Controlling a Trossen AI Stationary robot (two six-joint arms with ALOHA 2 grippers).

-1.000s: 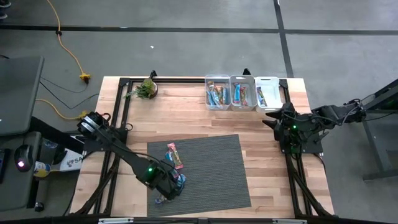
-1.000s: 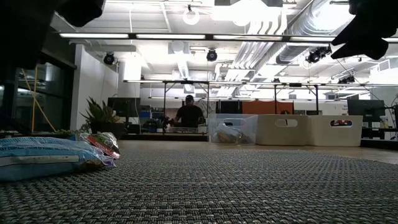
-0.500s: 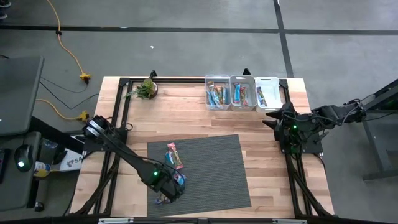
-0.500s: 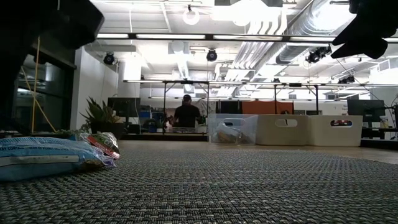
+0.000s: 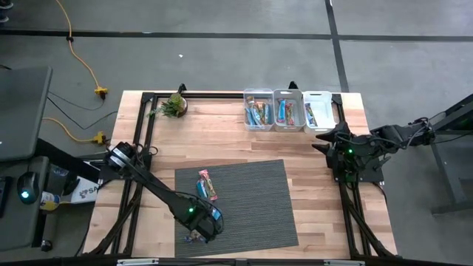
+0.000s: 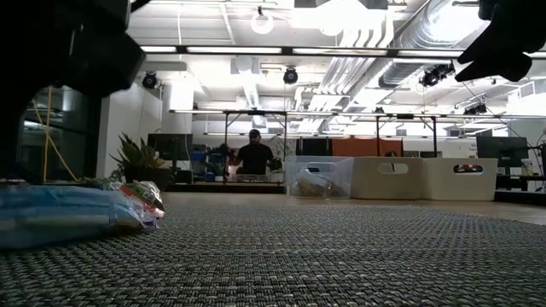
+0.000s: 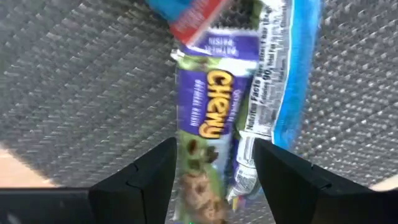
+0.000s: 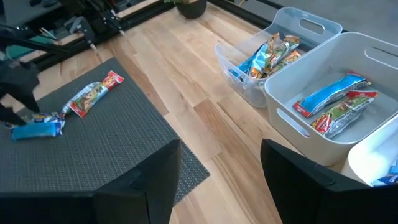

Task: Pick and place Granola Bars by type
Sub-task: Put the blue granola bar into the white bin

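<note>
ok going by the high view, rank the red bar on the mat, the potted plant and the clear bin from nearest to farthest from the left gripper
From the left gripper:
1. red bar, on the mat just beyond it
2. potted plant, table's far left corner
3. clear bin, far edge, leftmost of the bins

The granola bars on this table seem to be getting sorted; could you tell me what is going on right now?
The left gripper is low over the grey mat, fingers open astride a green-and-purple Chewy bar lying beside a light blue bar, not yet gripped. Two more bars lie farther up the mat. Three bins at the table's far edge already hold bars. The right gripper waits, open, at the right side.
</note>
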